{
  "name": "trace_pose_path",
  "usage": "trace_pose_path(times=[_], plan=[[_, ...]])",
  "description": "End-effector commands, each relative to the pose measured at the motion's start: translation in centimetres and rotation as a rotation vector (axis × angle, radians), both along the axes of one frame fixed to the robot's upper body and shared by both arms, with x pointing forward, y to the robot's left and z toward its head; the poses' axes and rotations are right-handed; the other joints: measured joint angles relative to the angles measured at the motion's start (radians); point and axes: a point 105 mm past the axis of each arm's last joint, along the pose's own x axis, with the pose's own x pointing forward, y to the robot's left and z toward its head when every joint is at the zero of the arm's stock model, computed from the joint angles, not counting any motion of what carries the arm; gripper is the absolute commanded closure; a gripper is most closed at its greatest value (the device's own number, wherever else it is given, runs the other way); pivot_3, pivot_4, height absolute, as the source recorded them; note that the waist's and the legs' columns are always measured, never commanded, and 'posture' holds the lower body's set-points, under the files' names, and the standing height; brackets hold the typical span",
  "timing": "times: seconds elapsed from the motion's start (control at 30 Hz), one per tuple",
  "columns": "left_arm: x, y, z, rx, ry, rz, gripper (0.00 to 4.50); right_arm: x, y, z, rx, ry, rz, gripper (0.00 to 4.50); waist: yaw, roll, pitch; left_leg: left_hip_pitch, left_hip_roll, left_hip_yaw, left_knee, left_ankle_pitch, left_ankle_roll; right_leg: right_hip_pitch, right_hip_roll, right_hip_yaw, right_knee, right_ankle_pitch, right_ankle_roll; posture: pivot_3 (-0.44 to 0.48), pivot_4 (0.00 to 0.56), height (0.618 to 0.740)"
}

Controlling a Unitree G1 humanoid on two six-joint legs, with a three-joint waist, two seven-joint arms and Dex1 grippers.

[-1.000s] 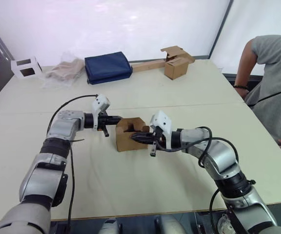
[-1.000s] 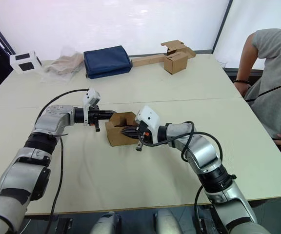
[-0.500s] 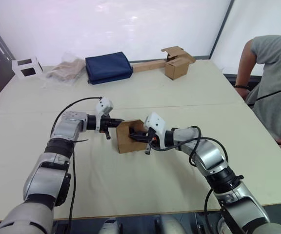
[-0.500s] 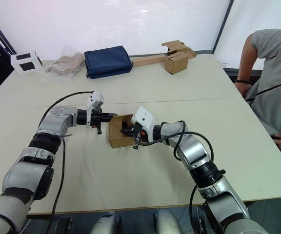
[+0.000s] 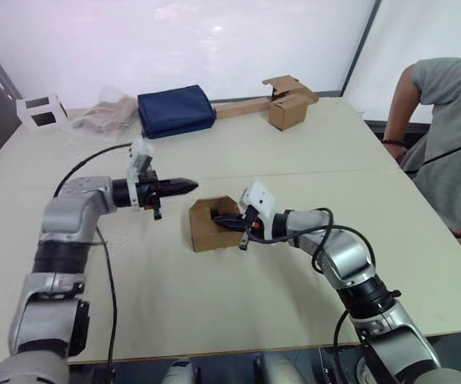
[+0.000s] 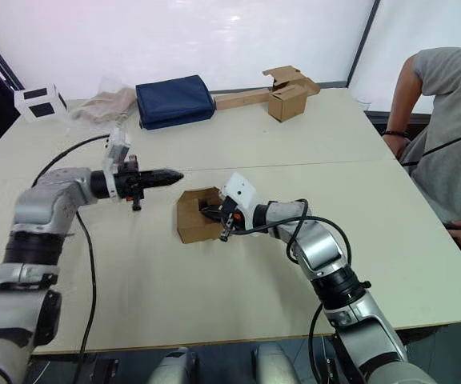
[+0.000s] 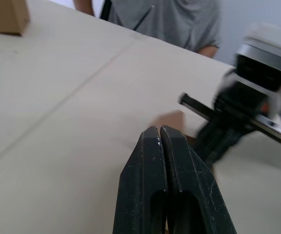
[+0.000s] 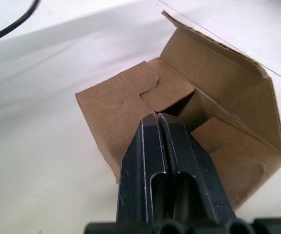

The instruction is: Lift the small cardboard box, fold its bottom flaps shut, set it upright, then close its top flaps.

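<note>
- Cardboard box (image 5: pixel 212 225) sits on the table (image 5: pixel 238 304), its open end turned up toward the right pincer (image 5: pixel 224 221).
- Right pincer, fingers pressed together and holding nothing, pokes into that opening among the flaps (image 8: pixel 130 95).
- Left pincer (image 5: pixel 184 186), also closed and empty, has drawn back from the box; the flaps aren't yet shut.
</note>
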Motion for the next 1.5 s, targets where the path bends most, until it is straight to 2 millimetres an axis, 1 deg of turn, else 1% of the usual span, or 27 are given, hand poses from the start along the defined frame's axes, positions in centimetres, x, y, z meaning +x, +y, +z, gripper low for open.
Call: trace_pose_path(times=[0.03,0.13,0.27,0.4,0.47,0.63,0.67,0.7,0.77,0.8,0.83,0.87,0.93,1.03,1.13,1.2,1.23,1.3,1.4,1.5], plan=[[-2.0,-0.6,0.6,0.021,-0.008,-0.056,4.46,-0.3,0.0,0.7,0.017,-0.022,0.008,4.5,0.004,0.0,0.0,0.0,0.0,0.0,0.0,0.0,0.0,0.0,0.0,0.0,0.0,0.0,0.0,0.0,0.15,0.74],[-2.6,-1.0,-1.1,0.059,0.019,-0.053,4.46,-0.3,-0.1,0.7,0.014,-0.022,0.005,4.5,0.006,0.0,0.0,0.0,0.0,0.0,0.001,0.0,0.0,0.0,0.0,0.0,0.0,0.0,0.0,0.0,0.15,0.74],[-1.7,-1.3,-2.6,0.08,0.022,0.011,4.46,-0.4,-0.2,1.0,0.02,-0.025,0.005,4.5,0.006,0.0,0.0,0.0,0.0,0.0,0.0,0.0,0.0,0.0,0.0,0.0,0.0,0.0,0.0,0.0,0.15,0.74],[-2.1,-1.3,-4.2,0.131,0.042,0.001,4.46,-0.7,-0.3,1.5,0.032,-0.032,0.009,4.5,0.003,0.0,0.0,0.0,0.0,0.0,0.0,0.0,0.0,0.0,0.0,0.0,0.0,0.0,0.0,0.0,0.15,0.74],[-2.0,-1.3,-4.6,0.135,0.048,0.003,4.46,-0.8,-0.4,2.0,0.042,-0.04,0.006,4.5,0.003,0.0,0.0,0.0,0.0,0.0,0.0,0.0,0.0,0.0,0.0,0.0,0.0,0.0,0.0,0.0,0.15,0.74],[-2.0,-1.2,-4.6,0.136,0.045,0.001,4.46,-1.1,-0.4,3.4,0.065,-0.072,0.022,4.5,0.005,0.0,0.0,0.0,0.0,0.0,0.0,0.0,0.0,0.0,0.0,0.0,0.0,0.0,0.0,0.0,0.15,0.74],[-2.0,-1.2,-4.7,0.138,0.045,-0.001,4.46,-1.4,-0.3,4.4,0.091,-0.089,0.039,4.5,0.005,0.0,0.0,0.0,0.0,0.0,0.0,0.0,0.0,0.0,0.0,0.0,0.0,0.0,0.0,0.0,0.15,0.74],[-2.0,-1.2,-4.7,0.14,0.045,0.002,4.46,-1.6,-0.1,6.3,0.145,-0.116,0.062,4.5,0.005,0.0,0.0,0.0,0.0,0.0,0.0,0.0,0.0,0.0,0.0,0.0,0.0,0.0,0.0,0.0,0.15,0.74],[-1.9,-1.2,-4.7,0.143,0.043,0.003,4.46,-1.6,0.0,9.1,0.22,-0.156,0.081,4.5,0.004,0.0,0.0,0.0,0.0,0.0,0.0,0.0,0.0,0.0,0.0,0.0,0.0,0.0,0.0,0.0,0.15,0.74],[-1.9,-1.2,-4.7,0.144,0.041,0.002,4.46,-1.5,0.0,9.9,0.241,-0.167,0.078,4.5,0.004,0.0,0.0,0.0,0.0,0.0,0.0,0.0,0.0,0.0,0.0,0.0,0.0,0.0,0.0,0.0,0.15,0.74],[-1.9,-1.2,-4.7,0.144,0.039,0.002,4.46,-1.0,-0.1,10.2,0.244,-0.173,0.065,4.5,0.004,0.0,0.0,0.0,0.0,0.0,0.0,0.0,0.0,0.0,0.0,0.0,0.0,0.0,0.0,0.0,0.15,0.74],[-1.9,-1.2,-4.7,0.143,0.038,0.004,4.46,-0.4,-0.1,10.1,0.229,-0.178,0.054,4.5,0.004,0.0,0.0,0.0,0.0,0.0,0.0,0.0,0.0,0.0,0.0,0.0,0.0,0.0,0.0,0.0,0.15,0.74],[-1.8,-1.2,-4.6,0.141,0.036,0.007,4.46,1.2,0.0,9.2,0.182,-0.187,0.01,4.5,0.004,0.0,0.0,0.001,0.0,0.0,-0.001,0.0,0.0,0.0,0.0,0.0,0.0,0.0,0.0,0.0,0.15,0.74],[-1.8,-1.2,-4.5,0.139,0.034,0.009,4.46,3.4,0.4,8.2,0.177,-0.157,-0.057,4.5,0.003,0.0,0.0,0.001,0.0,0.0,-0.001,0.0,0.0,0.001,0.0,0.0,-0.001,0.0,0.0,0.0,0.15,0.74],[-1.8,-1.3,-4.4,0.138,0.032,0.012,4.46,4.0,0.8,6.8,0.162,-0.121,-0.053,4.5,0.003,0.0,0.0,0.001,0.0,0.001,-0.001,0.0,0.0,0.0,0.0,0.0,0.0,0.0,0.0,0.0,0.15,0.74],[-1.8,-1.3,-4.5,0.137,0.032,0.012,4.46,3.7,1.2,5.5,0.131,-0.101,-0.025,4.5,0.002,0.0,0.0,0.0,0.0,0.001,-0.001,0.0,0.0,0.0,0.0,0.0,0.0,0.0,0.0,0.0,0.15,0.74],[-1.8,-1.3,-4.5,0.136,0.031,0.013,4.46,3.0,1.3,4.5,0.102,-0.082,0.002,4.5,0.002,0.0,0.0,0.0,0.0,0.001,-0.001,0.0,0.0,0.0,0.0,0.0,0.0,0.0,0.0,0.0,0.15,0.74],[-1.8,-1.4,-4.4,0.134,0.03,0.015,4.46,2.0,1.3,3.0,0.064,-0.054,0.036,4.5,0.003,0.0,0.0,0.0,0.0,0.001,-0.001,0.0,0.0,0.0,0.0,0.0,0.0,0.0,0.0,0.0,0.15,0.74],[-1.8,-1.3,-4.3,0.131,0.032,0.016,4.46,1.3,1.1,1.7,0.031,-0.033,0.051,4.5,0.003,0.0,0.0,0.0,0.0,0.0,-0.001,0.0,0.0,0.0,0.0,0.0,0.0,0.0,0.0,0.0,0.15,0.74],[-1.9,-1.3,-4.3,0.132,0.032,0.016,4.46,1.0,0.9,0.9,0.002,-0.03,0.05,4.5,0.003,0.0,0.0,0.001,0.0,0.0,-0.001,0.0,0.0,0.0,0.0,0.0,0.001,0.0,0.0,0.0,0.15,0.74]])
